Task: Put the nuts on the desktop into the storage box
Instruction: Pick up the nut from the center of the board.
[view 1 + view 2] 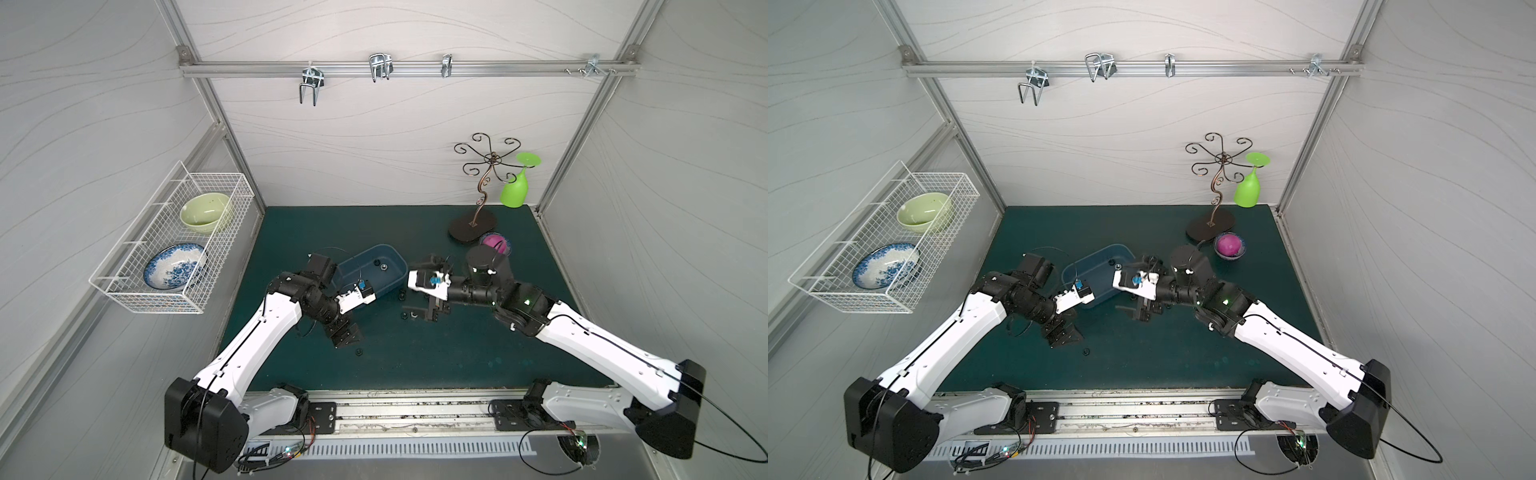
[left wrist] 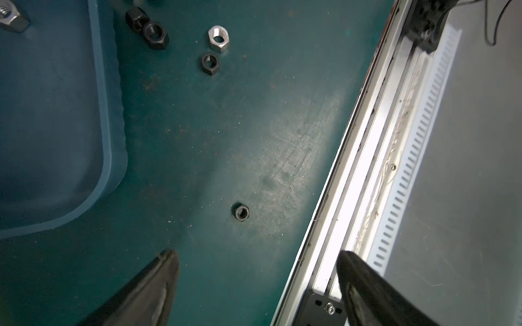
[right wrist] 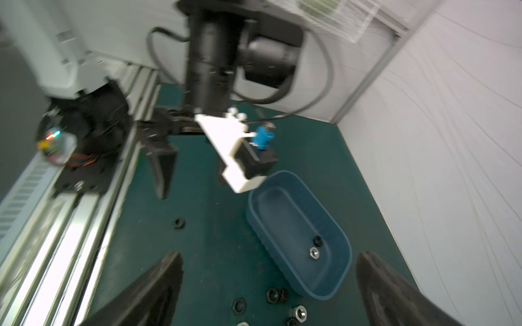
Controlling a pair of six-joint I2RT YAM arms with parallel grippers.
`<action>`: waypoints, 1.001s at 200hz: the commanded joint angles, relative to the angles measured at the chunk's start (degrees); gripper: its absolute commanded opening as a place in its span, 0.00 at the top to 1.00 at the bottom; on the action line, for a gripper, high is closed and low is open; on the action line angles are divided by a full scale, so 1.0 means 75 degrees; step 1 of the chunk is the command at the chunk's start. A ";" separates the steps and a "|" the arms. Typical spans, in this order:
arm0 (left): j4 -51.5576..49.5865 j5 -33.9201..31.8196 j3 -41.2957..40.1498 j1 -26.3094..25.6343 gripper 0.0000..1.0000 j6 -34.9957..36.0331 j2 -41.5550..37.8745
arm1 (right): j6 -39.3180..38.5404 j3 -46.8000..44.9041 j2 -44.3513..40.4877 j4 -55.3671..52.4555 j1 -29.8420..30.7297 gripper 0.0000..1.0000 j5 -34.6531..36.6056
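Left gripper (image 1: 345, 336) and right gripper (image 1: 420, 312) are gaping empty over the matte desktop (image 1: 415, 365) in a top view, the left wrist view is showing several hexagonal nuts (image 2: 242, 212) outside the round-cornered storage box (image 2: 105, 118), the right wrist view 2 nuts (image 3: 314, 252) inside.

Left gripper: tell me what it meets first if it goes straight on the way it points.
Probably the lone black nut lying on the desktop, just ahead of the open left gripper; depth is unclear.
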 commanded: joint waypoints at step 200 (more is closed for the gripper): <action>0.3085 -0.2559 -0.2206 -0.1832 0.13 0.0589 0.1000 | 0.0939 -0.3677 0.0060 0.1366 0.0987 0.01 -0.0160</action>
